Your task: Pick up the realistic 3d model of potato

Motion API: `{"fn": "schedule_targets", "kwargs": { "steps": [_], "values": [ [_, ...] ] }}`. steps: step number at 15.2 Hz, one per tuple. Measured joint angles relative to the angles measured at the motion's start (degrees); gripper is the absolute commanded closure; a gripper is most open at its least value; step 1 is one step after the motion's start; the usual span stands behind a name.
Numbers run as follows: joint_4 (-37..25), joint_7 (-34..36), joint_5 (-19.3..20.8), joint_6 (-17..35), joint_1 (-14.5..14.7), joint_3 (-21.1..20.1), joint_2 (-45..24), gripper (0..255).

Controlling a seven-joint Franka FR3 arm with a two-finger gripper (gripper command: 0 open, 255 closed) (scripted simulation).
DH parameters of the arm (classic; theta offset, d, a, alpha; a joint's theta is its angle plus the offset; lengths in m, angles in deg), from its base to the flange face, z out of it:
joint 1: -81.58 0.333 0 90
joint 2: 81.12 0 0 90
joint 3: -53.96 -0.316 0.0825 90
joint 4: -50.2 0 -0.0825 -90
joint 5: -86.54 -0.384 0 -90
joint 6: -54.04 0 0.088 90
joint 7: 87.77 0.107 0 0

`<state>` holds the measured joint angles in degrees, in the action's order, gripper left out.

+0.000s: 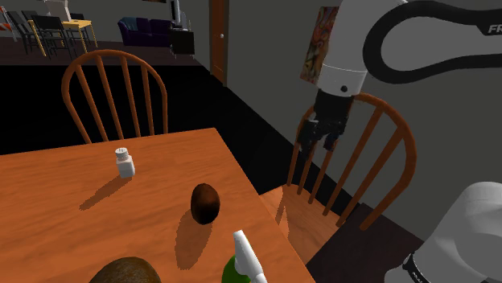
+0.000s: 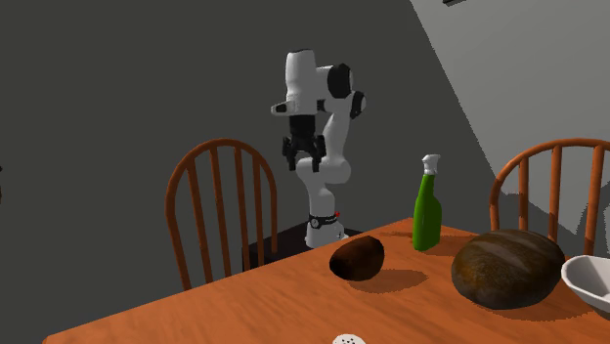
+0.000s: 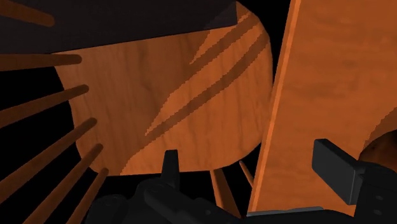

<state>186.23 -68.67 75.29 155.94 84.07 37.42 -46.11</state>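
Note:
The potato [image 1: 205, 203] [image 2: 357, 258] is a small dark brown oval lump lying on the wooden table [image 1: 72, 233] [image 2: 244, 313], near the edge that faces the arm. My gripper [image 1: 320, 141] [image 2: 301, 156] [image 3: 251, 167] hangs well above a wooden chair [image 1: 354, 169] beside the table, off toward the shoulder view's right of the potato and higher than it. Its fingers [image 3: 170, 162] stand apart, open, with nothing between them. In the wrist view, the chair seat [image 3: 172, 108] and the table's edge [image 3: 331, 83] lie below the hand.
On the table are a white shaker [image 1: 124, 162], a green spray bottle [image 1: 241, 261] [image 2: 426, 205], a large mottled brown lump [image 1: 121, 272] [image 2: 508, 266] and a white bowl [image 2: 591, 283]. Other chairs [image 1: 117, 92] [image 2: 223, 210] [image 2: 557, 191] stand around it.

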Motion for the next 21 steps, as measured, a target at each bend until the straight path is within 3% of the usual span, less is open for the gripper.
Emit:
{"fn": "schedule_targets", "kwargs": {
  "steps": [7,12,21],
  "values": [
    [-3.0,8.9,-3.6,9.9,0.9,-7.2,-11.0,0],
    [-7.2,15.2,-3.5,16.1,0.9,-11.6,-19.9,0],
    [-19.3,29.4,3.8,24.9,2.8,-17.5,-38.9,0]
  ]
}}
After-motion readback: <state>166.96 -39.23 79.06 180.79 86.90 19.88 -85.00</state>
